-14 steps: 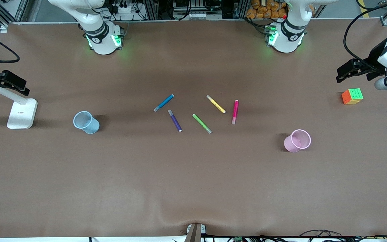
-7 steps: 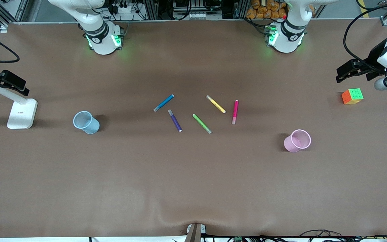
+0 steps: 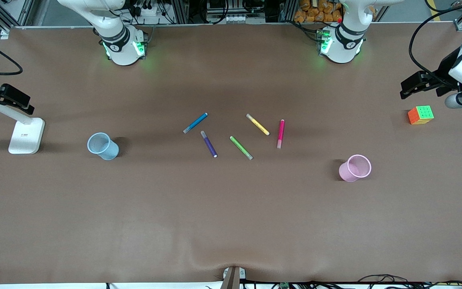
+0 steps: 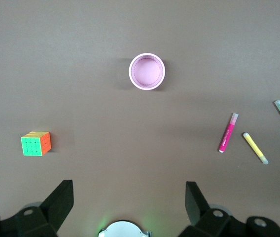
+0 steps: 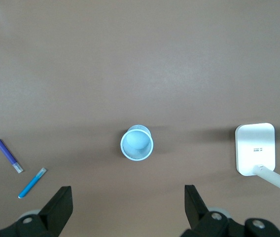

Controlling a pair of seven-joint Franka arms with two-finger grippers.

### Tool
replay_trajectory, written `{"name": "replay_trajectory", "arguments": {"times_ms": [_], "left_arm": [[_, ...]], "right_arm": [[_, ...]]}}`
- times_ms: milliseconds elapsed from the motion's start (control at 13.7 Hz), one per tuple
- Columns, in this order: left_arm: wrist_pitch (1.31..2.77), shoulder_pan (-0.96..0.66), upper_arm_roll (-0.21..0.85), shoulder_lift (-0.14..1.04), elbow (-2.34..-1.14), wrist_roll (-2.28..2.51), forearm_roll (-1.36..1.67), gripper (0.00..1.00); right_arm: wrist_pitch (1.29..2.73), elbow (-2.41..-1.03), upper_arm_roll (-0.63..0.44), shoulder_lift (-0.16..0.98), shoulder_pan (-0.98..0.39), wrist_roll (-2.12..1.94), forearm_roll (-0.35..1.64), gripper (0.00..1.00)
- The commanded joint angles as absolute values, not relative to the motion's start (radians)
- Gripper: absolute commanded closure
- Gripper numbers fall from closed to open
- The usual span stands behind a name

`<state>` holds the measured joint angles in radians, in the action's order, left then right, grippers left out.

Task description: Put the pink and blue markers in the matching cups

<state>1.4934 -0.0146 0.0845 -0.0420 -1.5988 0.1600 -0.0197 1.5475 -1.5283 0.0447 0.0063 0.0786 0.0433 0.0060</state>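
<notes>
The blue marker (image 3: 195, 123) and the pink marker (image 3: 280, 133) lie flat among other markers at mid table. The light blue cup (image 3: 102, 146) stands toward the right arm's end and the light pink cup (image 3: 355, 168) toward the left arm's end, both upright and empty. My left gripper (image 3: 411, 86) is high over the left arm's end, open and empty (image 4: 128, 190). Its wrist view shows the pink cup (image 4: 147, 71) and the pink marker (image 4: 227, 132). My right gripper (image 3: 14, 100) is high over the right arm's end, open and empty (image 5: 127, 195). Its wrist view shows the blue cup (image 5: 136, 143) and the blue marker (image 5: 32, 182).
A dark purple marker (image 3: 209, 143), a green marker (image 3: 241, 147) and a yellow marker (image 3: 258, 124) lie between the blue and pink markers. A colourful cube (image 3: 420, 114) sits at the left arm's end. A white stand (image 3: 25, 136) is at the right arm's end.
My left gripper has drifted very slightly. The markers, cups and right gripper have not moved.
</notes>
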Motion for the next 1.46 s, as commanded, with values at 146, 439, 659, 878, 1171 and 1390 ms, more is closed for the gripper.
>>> {"name": "replay_trajectory", "arguments": {"times_ms": [146,439,659,878,1171,1390], "left_arm": [[1.471,-0.018,0.095,-0.018,-1.568,0.163,-0.015,0.0],[1.471,-0.021,0.101,-0.015,-1.569,0.163,-0.009,0.0],[1.473,-0.023,0.123,0.017,-1.569,0.167,-0.005,0.0],[1.483,-0.029,0.162,0.063,-1.569,0.198,-0.005,0.0],[1.534,-0.032,0.242,0.146,-1.589,0.224,-0.005,0.0],[1.6,-0.057,0.282,0.236,-1.603,0.239,-0.005,0.0]], "right_arm": [[1.537,-1.517,0.06,0.011,0.101,0.043,0.002,0.0],[1.537,-1.517,0.06,0.009,0.103,0.043,0.002,0.0],[1.537,-1.517,0.06,0.011,0.104,0.043,0.002,0.0],[1.539,-1.517,0.06,0.011,0.106,0.043,0.002,0.0],[1.539,-1.517,0.06,0.014,0.106,0.046,0.0,0.0],[1.542,-1.517,0.06,0.015,0.107,0.044,0.002,0.0]]}}
